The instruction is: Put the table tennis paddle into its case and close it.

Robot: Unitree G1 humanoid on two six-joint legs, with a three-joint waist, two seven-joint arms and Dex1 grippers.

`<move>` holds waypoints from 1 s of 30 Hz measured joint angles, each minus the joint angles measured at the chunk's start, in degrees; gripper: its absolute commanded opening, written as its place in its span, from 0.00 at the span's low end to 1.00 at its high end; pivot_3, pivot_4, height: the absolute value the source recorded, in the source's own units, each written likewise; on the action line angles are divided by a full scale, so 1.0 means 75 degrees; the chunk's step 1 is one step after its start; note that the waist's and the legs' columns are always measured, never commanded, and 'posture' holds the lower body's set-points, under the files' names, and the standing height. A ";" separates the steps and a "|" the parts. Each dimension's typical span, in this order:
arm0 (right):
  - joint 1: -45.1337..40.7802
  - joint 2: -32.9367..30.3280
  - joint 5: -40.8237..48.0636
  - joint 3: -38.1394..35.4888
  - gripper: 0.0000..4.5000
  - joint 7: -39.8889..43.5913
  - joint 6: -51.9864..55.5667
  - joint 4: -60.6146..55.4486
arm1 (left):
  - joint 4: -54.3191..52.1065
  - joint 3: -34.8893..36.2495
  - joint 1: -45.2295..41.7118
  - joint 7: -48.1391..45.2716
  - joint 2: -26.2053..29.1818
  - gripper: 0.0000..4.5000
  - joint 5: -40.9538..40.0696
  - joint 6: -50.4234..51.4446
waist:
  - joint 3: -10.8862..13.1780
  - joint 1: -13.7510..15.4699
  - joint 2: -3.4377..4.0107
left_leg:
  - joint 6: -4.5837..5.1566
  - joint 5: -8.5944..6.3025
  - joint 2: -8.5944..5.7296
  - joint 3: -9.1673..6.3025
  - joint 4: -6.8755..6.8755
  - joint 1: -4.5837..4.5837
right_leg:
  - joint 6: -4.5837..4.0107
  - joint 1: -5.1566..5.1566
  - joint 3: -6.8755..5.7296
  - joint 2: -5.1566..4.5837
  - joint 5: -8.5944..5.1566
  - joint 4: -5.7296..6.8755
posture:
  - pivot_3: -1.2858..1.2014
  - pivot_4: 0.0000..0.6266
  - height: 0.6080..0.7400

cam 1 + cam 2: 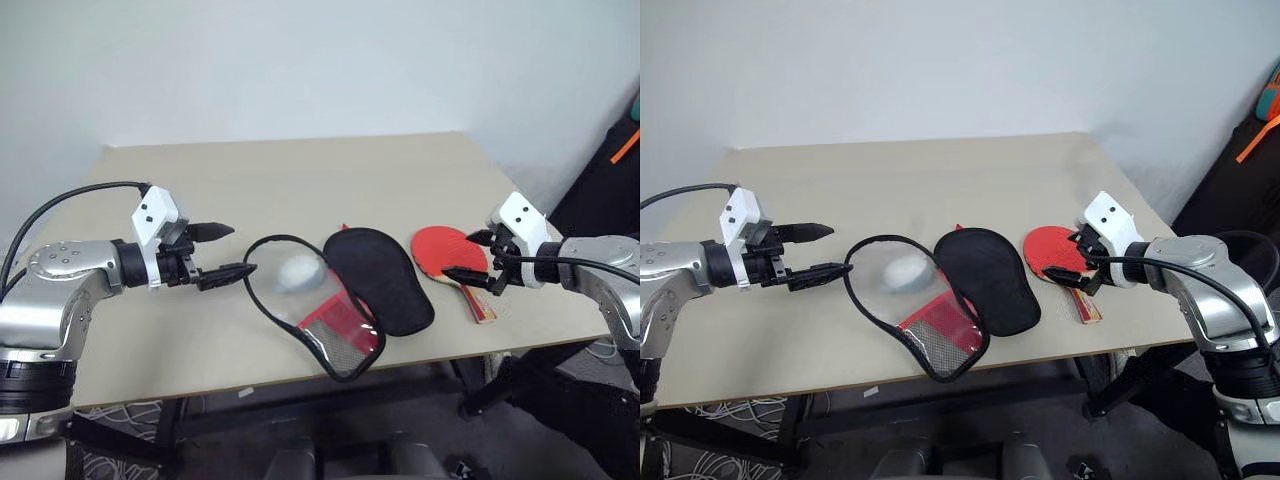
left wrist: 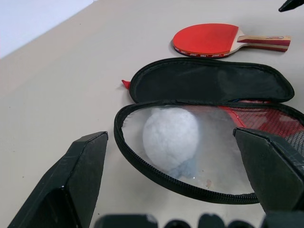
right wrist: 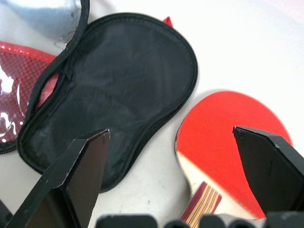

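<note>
- The case (image 1: 345, 295) lies unzipped and spread flat near the front edge of the beige worktop (image 1: 300, 180), in the lower middle of the left eye view.
- Its black-lined half is on the right; its other half, with a clear window and a red mesh pocket, is on the left.
- A small white ball (image 1: 299, 271) sits behind the clear window of the left half.
- The table tennis paddle (image 1: 452, 256) lies flat on the worktop just right of the case's black half, apart from it, red face up, with its striped handle pointing toward the lower right of the frame.
- The left hand (image 1: 222, 250) hovers at centre left, just beside the case's left rim, fingers spread wide and grasping nothing.
- The right hand (image 1: 478, 256) is at centre right over the paddle's blade and handle, fingers spread wide on either side of it, released; whether a fingertip touches the paddle cannot be told.
</note>
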 measured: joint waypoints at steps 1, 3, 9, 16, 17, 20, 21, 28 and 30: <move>0.0000 0.0000 0.0007 0.0000 1.00 0.0002 0.0022 -0.0028 | 0.0000 0.0000 0.0001 0.0000 0.0000 1.00 -0.0001 0.0006 | 0.0000 0.0001 0.0000 | 0.0000 0.0000 0.0000 -0.0001 0.0000 0.0000 | 0.0000 0.0000 0.0000 0.0000 0.0000 0.0000 | 0.52 0.00 1.00; 0.0011 0.0000 0.0010 0.0000 1.00 0.0002 0.0053 -0.0076 | -0.0005 0.0002 0.0027 0.0003 -0.0013 1.00 -0.0004 0.0015 | 0.0000 0.0002 0.0000 | 0.0001 0.0000 0.0000 0.0001 0.0002 0.0000 | 0.0000 0.0001 0.0001 0.0000 0.0000 0.0000 | 0.52 0.00 1.00; 0.0170 -0.0063 0.0084 -0.0004 1.00 0.0001 0.0203 -0.0210 | -0.0103 -0.0002 0.0133 0.0071 -0.0165 1.00 -0.0017 0.0224 | 0.0000 0.0048 -0.0001 | 0.0002 -0.0001 -0.0002 0.0000 0.0012 -0.0001 | 0.0000 0.0007 0.0000 -0.0001 0.0000 0.0000 | 0.52 0.00 1.00; 0.0256 -0.0195 0.0113 -0.0073 1.00 -0.0057 0.0257 -0.0233 | -0.0250 -0.0059 0.0133 0.0103 -0.0238 1.00 -0.0016 0.0260 | 0.0000 0.0044 -0.0001 | 0.0003 -0.0002 0.0001 0.0001 0.0010 0.0000 | 0.0000 0.0005 0.0000 0.0001 0.0000 0.0000 | 0.52 0.00 1.00; 0.0308 -0.0212 0.0113 -0.0077 1.00 -0.0068 0.0259 -0.0251 | -0.0250 -0.0063 0.0133 0.0103 -0.0238 1.00 -0.0016 0.0260 | 0.0000 0.0046 -0.0001 | 0.0003 -0.0002 0.0000 0.0001 0.0011 0.0000 | 0.0000 0.0006 0.0000 0.0000 0.0000 0.0000 | 0.52 0.00 1.00; 0.0353 -0.0291 0.0119 -0.0113 1.00 -0.0068 0.0254 -0.0281 | -0.0358 -0.0061 0.0197 0.0042 -0.0228 1.00 -0.0033 0.0292 | 0.0000 0.0046 -0.0001 | 0.0003 -0.0002 -0.0001 0.0002 0.0011 0.0000 | 0.0000 0.0006 0.0001 0.0000 0.0000 0.0000 | 0.52 0.00 1.00; 0.0372 -0.0336 0.0128 -0.0179 1.00 -0.0066 0.0244 -0.0281 | -0.0455 -0.0061 0.0262 0.0018 -0.0228 1.00 -0.0047 0.0321 | 0.0000 0.0046 -0.0001 | 0.0004 -0.0002 -0.0001 0.0002 0.0011 0.0000 | 0.0000 0.0006 0.0001 -0.0001 0.0000 0.0000 | 0.52 0.00 1.00; 0.0056 -0.0079 0.0066 0.0045 1.00 -0.0202 0.0108 0.0031 | -0.1012 0.0016 0.0691 -0.0022 -0.0094 1.00 -0.0305 0.0608 | 0.0000 0.0037 0.0002 | 0.0004 -0.0002 0.0004 0.0007 0.0006 0.0002 | 0.0000 0.0000 0.0005 0.0002 0.0000 0.0002 | 0.52 0.00 1.00; 0.0011 -0.0086 -0.0068 0.0159 1.00 -0.0199 -0.0057 0.0219 | -0.0998 0.0031 0.0824 -0.0033 -0.0042 1.00 -0.0276 0.0551 | -0.0001 0.0041 0.0003 | 0.0004 -0.0002 0.0004 0.0007 0.0006 0.0003 | -0.0001 0.0001 0.0003 0.0002 -0.0001 0.0001 | 0.52 0.00 1.00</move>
